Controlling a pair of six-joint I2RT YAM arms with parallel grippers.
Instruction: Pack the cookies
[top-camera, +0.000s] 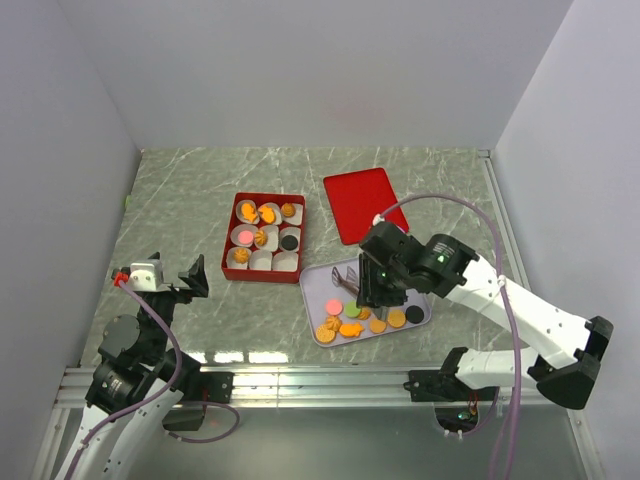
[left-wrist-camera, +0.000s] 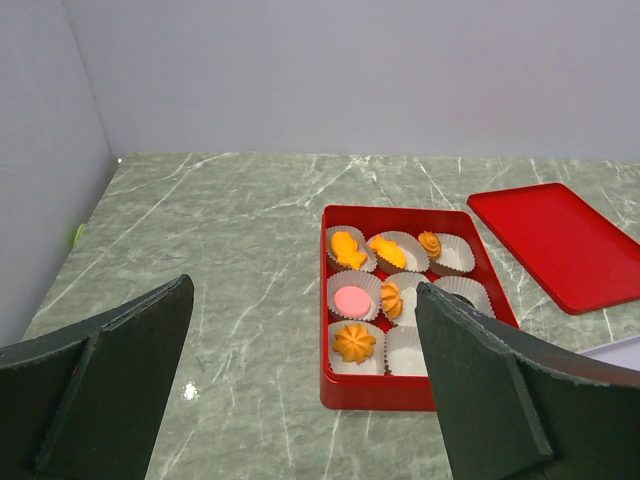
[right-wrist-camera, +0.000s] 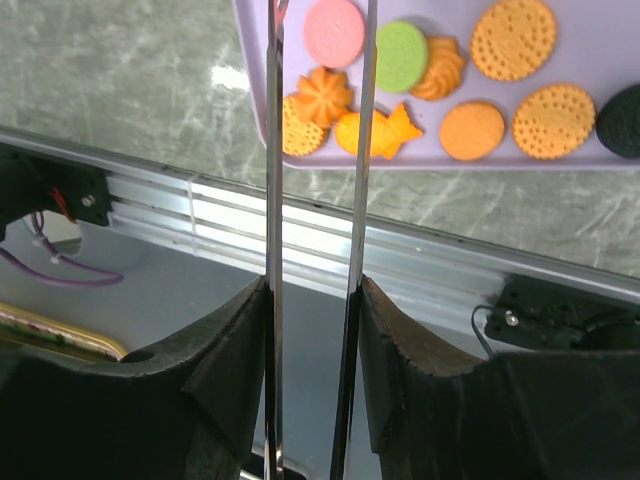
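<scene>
Right gripper (right-wrist-camera: 313, 320) clenched on a pair of thin metal tongs (right-wrist-camera: 273, 200), hanging over the lavender plastic tray (right-wrist-camera: 600, 40). Blades parted, nothing seen between them. Tips run off the top of the wrist view, near the pink round cookie (right-wrist-camera: 334, 32) and the green one (right-wrist-camera: 400, 55).

Left gripper (left-wrist-camera: 300, 330) released, fingers wide apart, empty. It hovers near the left side of the green marble table (top-camera: 200, 190), facing the red rectangular box (left-wrist-camera: 395, 390).

The cookies (right-wrist-camera: 472, 130): about a dozen loose on the tray, mostly orange, one black at the right end. More sit in the box, in some of the white fluted paper cups (left-wrist-camera: 455, 258). From above, two cups in the near row look empty. The flat red lid (left-wrist-camera: 560, 240) lies apart, right of the box.

Step in hand, by judgement: picking the next cookie off the tray, with packing well along.

Next move likely calls for:
- settling the tong tips either side of one cookie, clear of its neighbours
- a gentle squeeze, since the biscuits probably crumble
- a level carry to an empty cup
</scene>
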